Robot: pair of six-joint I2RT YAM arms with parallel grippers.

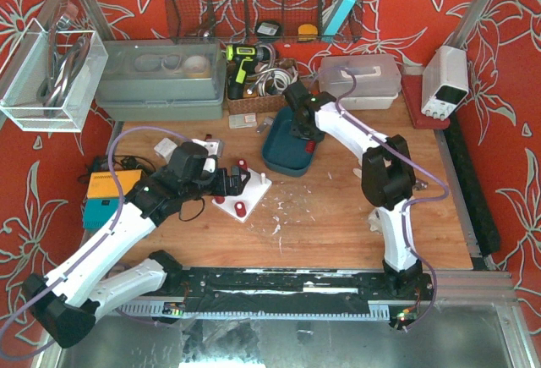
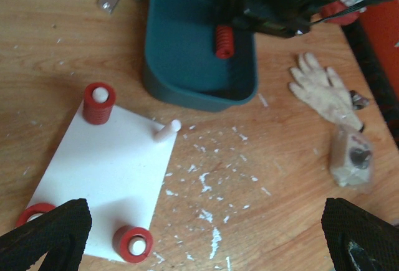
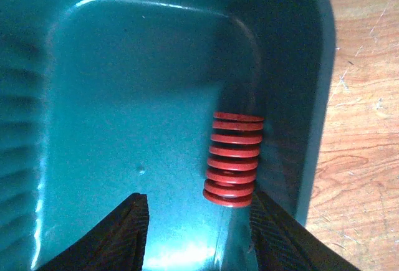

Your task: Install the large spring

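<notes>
A: So, where's the spring (image 3: 232, 159)?

B: Alone in the bin (image 3: 93, 96), close to its 3 o'clock wall in the right wrist view. Right tool (image 3: 198, 212) straddles it, jaws part open, nothing gripped.

A: Advice?

B: Nudge toward 3 o'clock to centre it, then close squarely across it. Left tool (image 2: 202, 215) hangs wide over the plate (image 2: 106, 171); the bare peg (image 2: 166, 131) is almost straight ahead of its jaws.
</notes>
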